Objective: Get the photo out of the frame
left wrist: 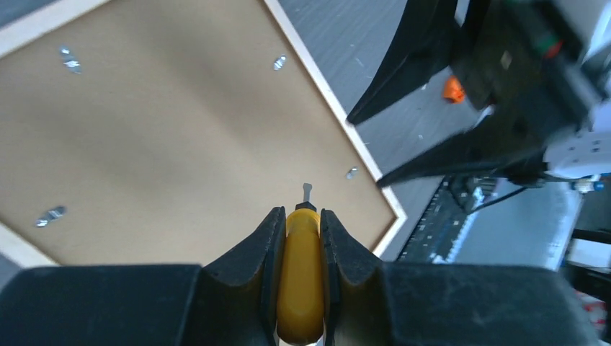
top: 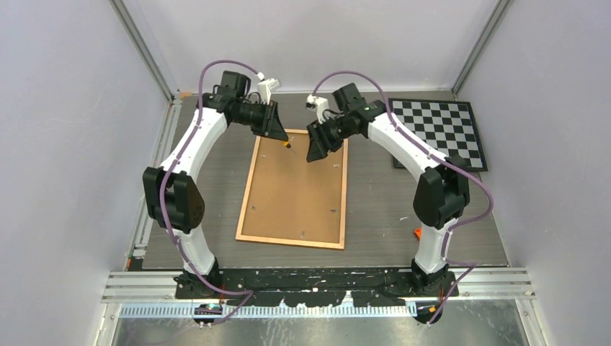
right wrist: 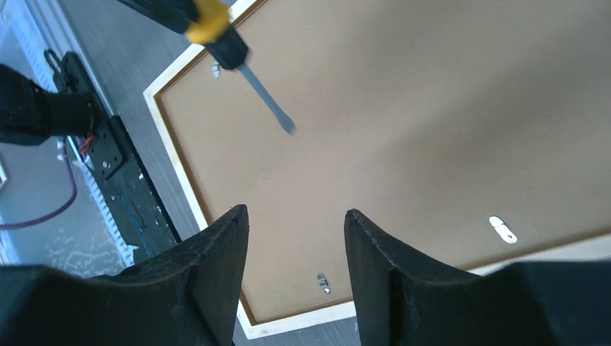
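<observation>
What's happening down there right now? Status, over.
Left end effector shut on yellow-handled screwdriver. Right end effector open, empty. Orange-brown wooden frame face down, brown fibreboard backing on, photo hidden.

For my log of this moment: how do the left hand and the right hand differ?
The left hand is shut, the right hand open. The left hand holds a yellow-handled screwdriver, the right hand nothing. Both hang over the far end of the frame, which lies back up.
</observation>
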